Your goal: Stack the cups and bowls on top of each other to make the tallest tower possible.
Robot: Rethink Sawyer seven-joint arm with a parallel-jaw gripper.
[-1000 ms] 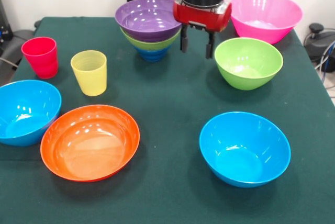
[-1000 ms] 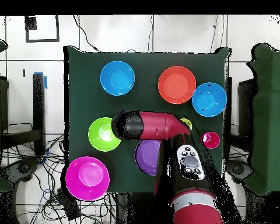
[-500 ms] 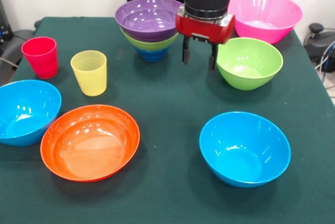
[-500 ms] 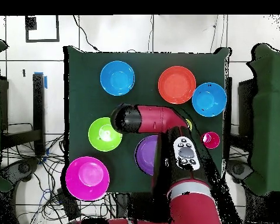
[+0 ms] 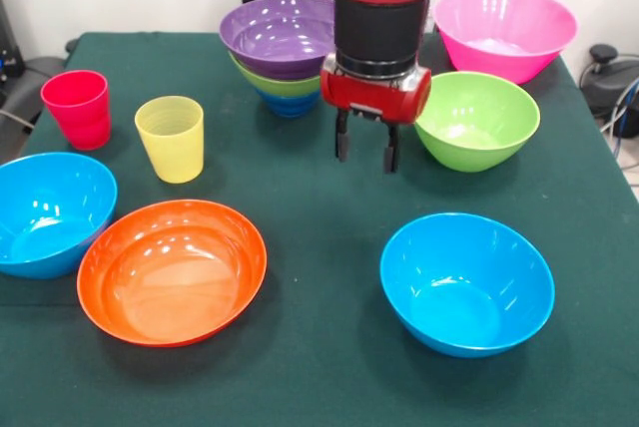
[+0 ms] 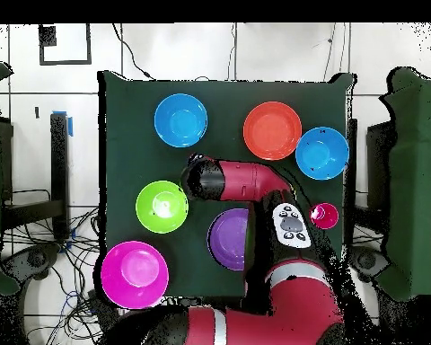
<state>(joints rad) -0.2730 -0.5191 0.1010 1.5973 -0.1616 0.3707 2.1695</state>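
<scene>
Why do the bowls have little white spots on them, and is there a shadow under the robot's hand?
Front view: the white spots are lamp glare on glossy plastic, clearest inside the orange bowl and the purple bowl; only a faint soft shadow lies on the cloth below the gripper. Overhead view: the arm hides the gripper, so no shadow shows.

The red and black arm (image 5: 377,8) comes straight down from above, wrist vertical. Its pincer (image 5: 365,145) points down, its two dark fingers (image 5: 342,138) parted with clear space between them, holding nothing. Overhead, the arm (image 6: 246,180) bends sideways at the elbow.
</scene>
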